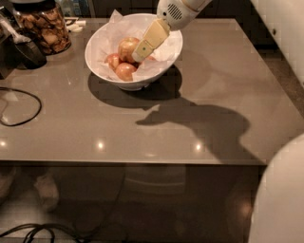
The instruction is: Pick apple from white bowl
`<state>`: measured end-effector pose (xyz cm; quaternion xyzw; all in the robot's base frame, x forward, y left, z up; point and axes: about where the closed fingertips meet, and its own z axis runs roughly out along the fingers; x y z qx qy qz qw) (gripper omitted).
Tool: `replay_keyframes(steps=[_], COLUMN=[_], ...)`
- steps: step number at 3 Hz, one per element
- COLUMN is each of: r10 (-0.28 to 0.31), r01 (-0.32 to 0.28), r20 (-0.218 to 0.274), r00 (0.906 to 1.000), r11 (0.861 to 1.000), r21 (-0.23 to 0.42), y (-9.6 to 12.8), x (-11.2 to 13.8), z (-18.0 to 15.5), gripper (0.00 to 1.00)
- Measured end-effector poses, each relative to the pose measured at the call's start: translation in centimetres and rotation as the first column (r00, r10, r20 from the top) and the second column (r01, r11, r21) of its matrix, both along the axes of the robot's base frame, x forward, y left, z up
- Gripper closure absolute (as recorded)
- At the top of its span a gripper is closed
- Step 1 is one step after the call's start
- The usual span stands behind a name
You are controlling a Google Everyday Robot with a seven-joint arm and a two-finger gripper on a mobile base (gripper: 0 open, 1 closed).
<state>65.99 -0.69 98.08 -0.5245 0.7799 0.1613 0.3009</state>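
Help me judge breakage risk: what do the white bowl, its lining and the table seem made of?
The white bowl: likely glazed ceramic, glossy wall. Its lining: crumpled white paper, creased. The table: smooth stone-like or laminate top, mirroring light spots. The gripper reaches into the bowl beside the apple.

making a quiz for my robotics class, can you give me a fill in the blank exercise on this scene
1. The gripper hangs over the white bowl, its tip close beside the largest ____.
2. The white bowl is lined with crumpled white ____.
3. The arm casts a shadow on the ____.
Missing words: apple; paper; table.
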Motion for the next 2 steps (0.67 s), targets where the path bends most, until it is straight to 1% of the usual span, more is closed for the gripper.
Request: replay_keyframes(steps=[1, 2], r10=[0.017, 0.027], r01=[-0.018, -0.027], r20=[-0.009, -0.013], r00=[0.9998, 0.9996], r11=[0.999, 0.999], r21=[-0.030, -0.047], y=[1.59, 2.47], x=[1.19, 1.90], z=[-0.08, -0.10], gripper=[0.00, 0.00])
